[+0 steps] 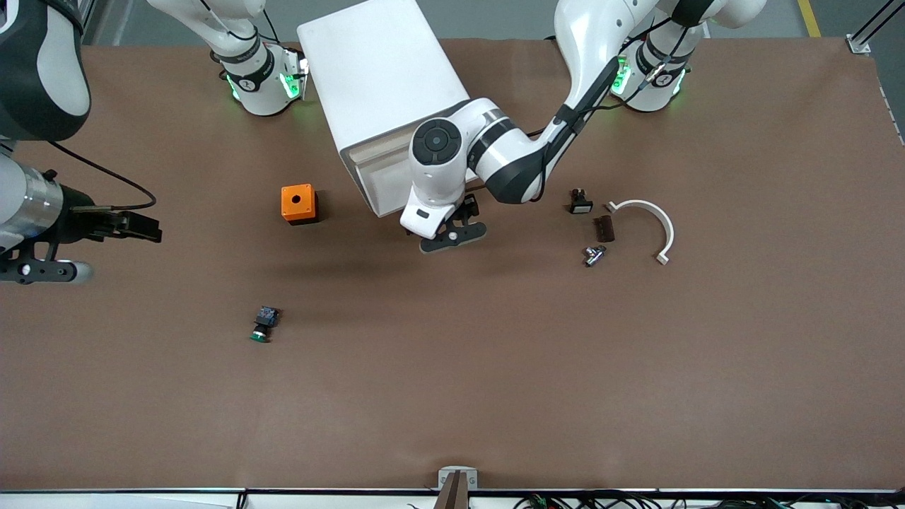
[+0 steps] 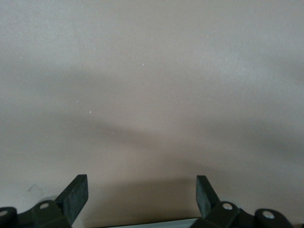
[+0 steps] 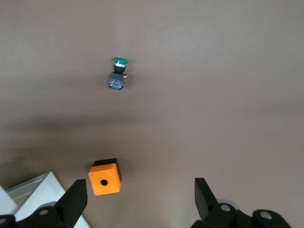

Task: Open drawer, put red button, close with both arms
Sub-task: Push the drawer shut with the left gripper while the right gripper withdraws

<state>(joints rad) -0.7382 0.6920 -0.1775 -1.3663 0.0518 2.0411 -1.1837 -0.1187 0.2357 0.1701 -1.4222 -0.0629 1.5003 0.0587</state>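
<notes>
The white cabinet (image 1: 382,85) stands between the two arm bases. Its top drawer (image 1: 368,157) shows only as a beige-edged strip of the front, and the left arm covers most of that front. The strips that show sit flush. My left gripper (image 1: 452,237) hangs low just in front of the cabinet, open and empty (image 2: 142,194), with brown table under it and a pale edge (image 2: 156,222) between its fingers. My right gripper (image 1: 138,227) is up in the air at the right arm's end, open and empty (image 3: 141,197). The red button is out of view.
An orange box with a hole (image 1: 299,203) (image 3: 105,178) sits beside the cabinet. A green-capped switch (image 1: 263,324) (image 3: 118,73) lies nearer the front camera. Toward the left arm's end lie a small black part (image 1: 580,203), a dark block (image 1: 603,228), a metal fitting (image 1: 594,254) and a white curved piece (image 1: 654,223).
</notes>
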